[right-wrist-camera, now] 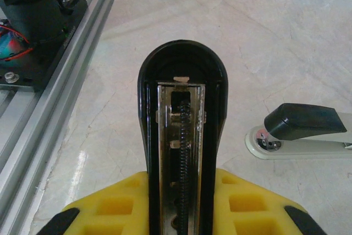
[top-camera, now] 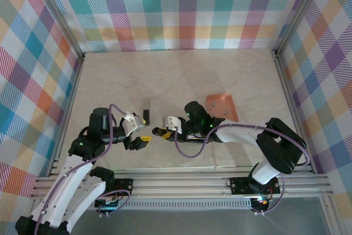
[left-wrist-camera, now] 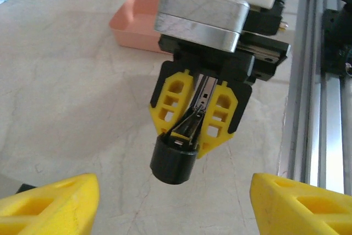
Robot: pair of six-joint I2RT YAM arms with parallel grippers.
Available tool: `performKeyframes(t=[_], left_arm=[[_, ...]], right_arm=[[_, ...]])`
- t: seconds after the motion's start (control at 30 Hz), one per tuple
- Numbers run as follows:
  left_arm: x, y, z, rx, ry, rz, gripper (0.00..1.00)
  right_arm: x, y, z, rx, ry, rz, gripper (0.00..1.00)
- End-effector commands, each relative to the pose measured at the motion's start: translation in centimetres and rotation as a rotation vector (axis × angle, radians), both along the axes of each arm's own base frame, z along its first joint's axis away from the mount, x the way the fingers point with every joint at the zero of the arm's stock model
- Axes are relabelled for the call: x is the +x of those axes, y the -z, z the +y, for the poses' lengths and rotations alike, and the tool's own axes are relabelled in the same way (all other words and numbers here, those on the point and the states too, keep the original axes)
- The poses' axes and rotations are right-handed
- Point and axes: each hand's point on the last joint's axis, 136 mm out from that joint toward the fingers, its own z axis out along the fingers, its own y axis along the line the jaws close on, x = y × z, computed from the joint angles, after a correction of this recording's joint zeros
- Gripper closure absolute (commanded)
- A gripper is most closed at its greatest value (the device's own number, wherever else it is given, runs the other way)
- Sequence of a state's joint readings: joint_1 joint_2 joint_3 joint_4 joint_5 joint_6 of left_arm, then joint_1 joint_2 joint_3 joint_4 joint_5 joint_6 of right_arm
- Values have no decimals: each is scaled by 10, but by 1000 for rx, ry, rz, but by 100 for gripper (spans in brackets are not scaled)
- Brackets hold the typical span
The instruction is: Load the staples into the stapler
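Observation:
My right gripper (right-wrist-camera: 181, 196) is shut on a black stapler (right-wrist-camera: 181, 108). The stapler's top is swung open, baring the metal channel and its spring. In the left wrist view its black nose (left-wrist-camera: 174, 160) points toward the camera from between the right gripper's yellow fingers (left-wrist-camera: 173, 100). My left gripper (left-wrist-camera: 176, 207) stands open just in front of that nose, nothing between its fingers. From above, the left gripper (top-camera: 138, 143) and the right gripper (top-camera: 162, 132) face each other a short way apart. Small grey bits (top-camera: 212, 104) lie in the orange tray; I cannot tell if they are the staples.
A second stapler (right-wrist-camera: 300, 133), black on top with a pale base, lies on the table (top-camera: 146, 111) behind the grippers. An orange tray (top-camera: 223, 105) sits behind the right arm. Aluminium rails (top-camera: 181, 182) run along the near edge. Checkered walls close in three sides.

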State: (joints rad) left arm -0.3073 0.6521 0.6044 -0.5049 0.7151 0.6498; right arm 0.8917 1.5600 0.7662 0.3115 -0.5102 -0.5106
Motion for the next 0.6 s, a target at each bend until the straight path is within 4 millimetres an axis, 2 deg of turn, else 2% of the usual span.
performKeyframes(t=[0.0,0.37,0.57], left_arm=[[-4,2,-4,14,55,-27,30],[-7,14,-17,11,157,75,30],[-9,19,-22,54,199,62,32]], right_arm=[[-14,-25,3,79,-81,-32,83],[-25,-34,3,111,-137,-17,83],[-30,-37,4,119,-162,0,82]])
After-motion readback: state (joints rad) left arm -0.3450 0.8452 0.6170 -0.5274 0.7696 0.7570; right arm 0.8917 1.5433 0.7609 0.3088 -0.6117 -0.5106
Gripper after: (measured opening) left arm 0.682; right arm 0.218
